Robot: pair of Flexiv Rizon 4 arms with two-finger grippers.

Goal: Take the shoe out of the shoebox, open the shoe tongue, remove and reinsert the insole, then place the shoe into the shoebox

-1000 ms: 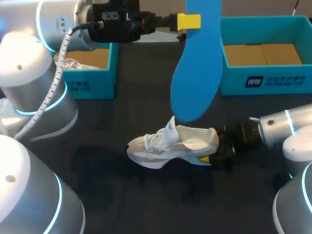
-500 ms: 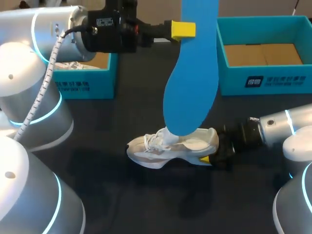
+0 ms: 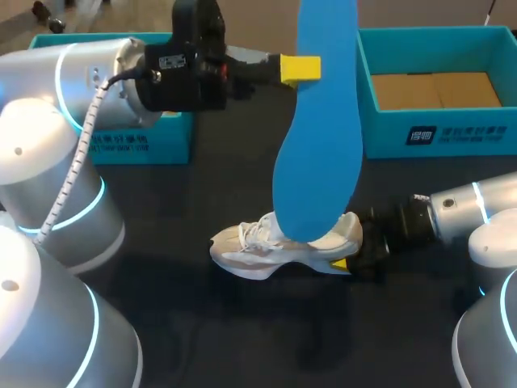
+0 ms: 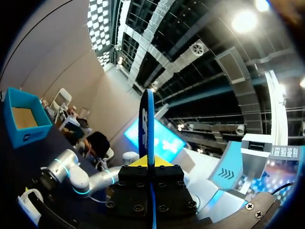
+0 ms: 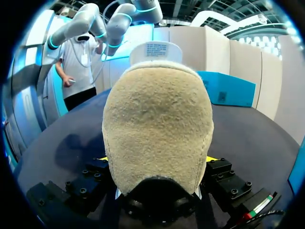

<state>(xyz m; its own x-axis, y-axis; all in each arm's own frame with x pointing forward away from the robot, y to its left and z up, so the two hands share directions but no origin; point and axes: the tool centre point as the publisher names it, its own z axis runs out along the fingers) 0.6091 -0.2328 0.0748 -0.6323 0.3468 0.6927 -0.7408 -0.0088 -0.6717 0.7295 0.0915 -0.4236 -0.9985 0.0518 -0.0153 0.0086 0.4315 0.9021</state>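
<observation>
Looking at a white shoe (image 3: 279, 245) sitting upright on its sole in the middle of the dark worktop (image 3: 202, 323), laces up, toe pointing away from the right arm's side. Got the right gripper (image 3: 351, 257) clamped on the shoe's heel, one yellow tip peeking out just under the heel in the head view. Same story from the right wrist view: fuzzy beige heel (image 5: 157, 129) filling the space between the fingers, gripper (image 5: 157, 160) pressing on it from both sides, yellow showing at each side.

Above the shoe, seeing the left gripper (image 3: 300, 69) closed on a blue insole (image 3: 319, 129), pinching it by the side edge so it's held out roughly flat. Wider end of the insole held well above the shoe's opening, covering the tongue from the head view. From the left wrist view, just the insole edge-on (image 4: 147, 119), squeezed between the gripper's fingers (image 4: 151, 162).

Beyond the shoe on the right arm's side, an open teal shoebox (image 3: 436, 133) with a bare cardboard bottom. Beyond the shoe on the left arm's side, a second teal box (image 3: 137, 144), mostly hidden behind the left arm
</observation>
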